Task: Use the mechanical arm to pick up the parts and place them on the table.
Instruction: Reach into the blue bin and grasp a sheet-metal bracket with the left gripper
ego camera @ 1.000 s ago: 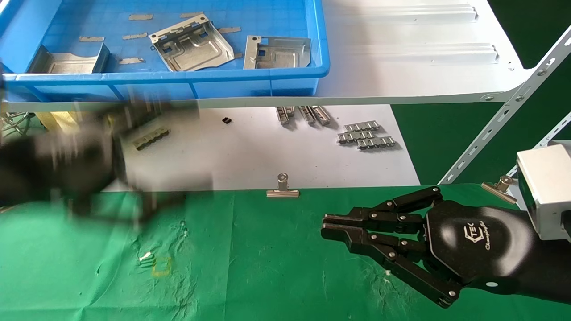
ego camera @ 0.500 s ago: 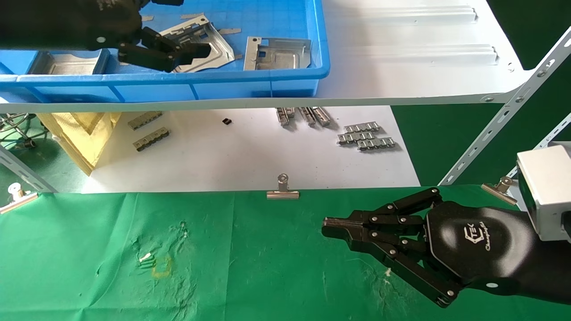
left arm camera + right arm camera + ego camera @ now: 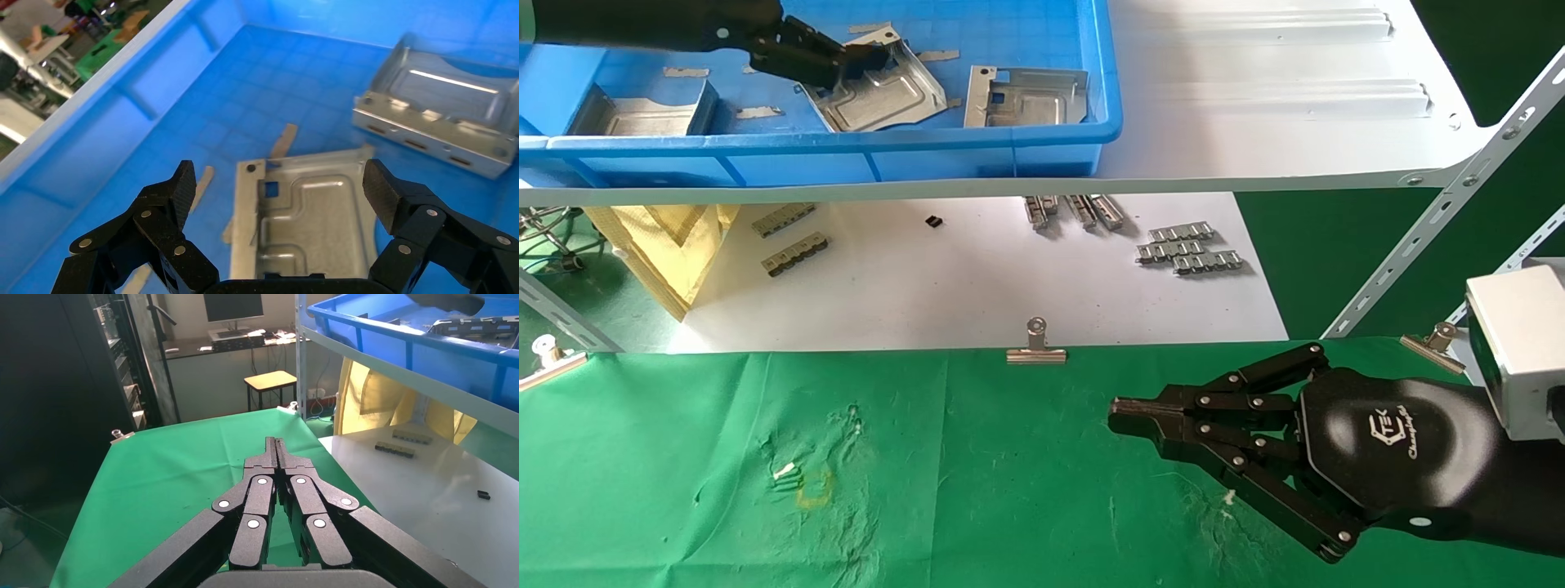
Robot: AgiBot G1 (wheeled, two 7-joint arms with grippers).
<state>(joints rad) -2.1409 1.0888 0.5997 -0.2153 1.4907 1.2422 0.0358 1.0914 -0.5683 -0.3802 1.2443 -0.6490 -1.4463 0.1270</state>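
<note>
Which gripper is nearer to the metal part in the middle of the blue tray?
Left. The left gripper hangs open right over the middle part in the blue tray, fingers on either side. The right gripper is shut, far off over the green table.

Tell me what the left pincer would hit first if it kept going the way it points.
Most likely the middle metal plate in the blue bin: the open left pincer straddles it, fingers either side, though the gap is hard to judge.

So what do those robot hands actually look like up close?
Both are glossy black. The right pincer has a hexagonal palm with a white logo, jointed fingers with silver rivets, and a grey box at the wrist. The left pincer has textured black fingertip pads.
</note>
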